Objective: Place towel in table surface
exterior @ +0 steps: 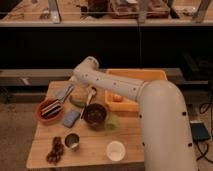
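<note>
The big white arm (150, 110) has, by my judgement, a grasp to set up: the gripper should come down open over the towel and close only once the cloth is between its fingers, so it neither knocks a dish nor drags one along. The wooden tabletop (90, 156) is crowded, and the freest patch appears to be the near edge, between the small cups. The orange tray (145, 76) fills the far right. In front of it stand a dark bowl (95, 114) and, to the left, a red bowl (50, 109), with a blue sponge (71, 118) between them, so a low sideways sweep risks a knock. A white cup (116, 150) and a metal cup (73, 141) sit nearer the front. A pale crumpled shape that I take to be the towel (80, 96) lies at the far left of the tabletop, just under the wrist. The arm rises from the lower right, bends sharply above the tray's left end and angles down to the left. The gripper (64, 93) is low beside the towel, behind and to the right of the red bowl; whether it is closed on anything I cannot tell.
</note>
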You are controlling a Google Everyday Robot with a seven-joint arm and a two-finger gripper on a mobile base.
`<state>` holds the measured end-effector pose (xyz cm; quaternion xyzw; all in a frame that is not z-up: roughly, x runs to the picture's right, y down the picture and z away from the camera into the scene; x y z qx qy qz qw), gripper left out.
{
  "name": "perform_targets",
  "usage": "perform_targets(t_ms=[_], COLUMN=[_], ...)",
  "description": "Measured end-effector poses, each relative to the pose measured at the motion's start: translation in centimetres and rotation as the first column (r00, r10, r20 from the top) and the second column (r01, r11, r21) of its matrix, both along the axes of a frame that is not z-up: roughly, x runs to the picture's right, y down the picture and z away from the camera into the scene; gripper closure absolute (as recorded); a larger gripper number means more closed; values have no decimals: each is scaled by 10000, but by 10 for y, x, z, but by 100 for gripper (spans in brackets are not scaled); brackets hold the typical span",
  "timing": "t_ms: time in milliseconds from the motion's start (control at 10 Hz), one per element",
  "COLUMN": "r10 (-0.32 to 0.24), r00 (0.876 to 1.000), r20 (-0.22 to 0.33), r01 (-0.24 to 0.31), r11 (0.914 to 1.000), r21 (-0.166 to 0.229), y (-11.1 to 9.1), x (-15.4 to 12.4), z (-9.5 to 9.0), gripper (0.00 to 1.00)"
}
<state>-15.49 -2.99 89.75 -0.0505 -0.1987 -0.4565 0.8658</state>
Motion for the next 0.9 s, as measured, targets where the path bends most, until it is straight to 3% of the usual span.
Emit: perform_targets(t_ms=[200, 300, 400, 600, 800, 900], r10=[-299, -742, -1298, -1878, -2541, -2681], r00=[9991, 9956, 9865, 9710, 9506, 9469], r20=[312, 568, 998, 1478, 1786, 1778], r01=[298, 735, 1274, 1854, 2592, 2754], r11=[9996, 9972, 9914, 9822, 9658, 9612], r21=[17, 142, 294, 297, -55, -173], y=[-4, -10, -20, -27, -23, -20], x=[-4, -7, -19, -41, -63, -65], z=[3, 8, 14, 21, 30, 33], gripper=[20, 20, 20, 20, 20, 20])
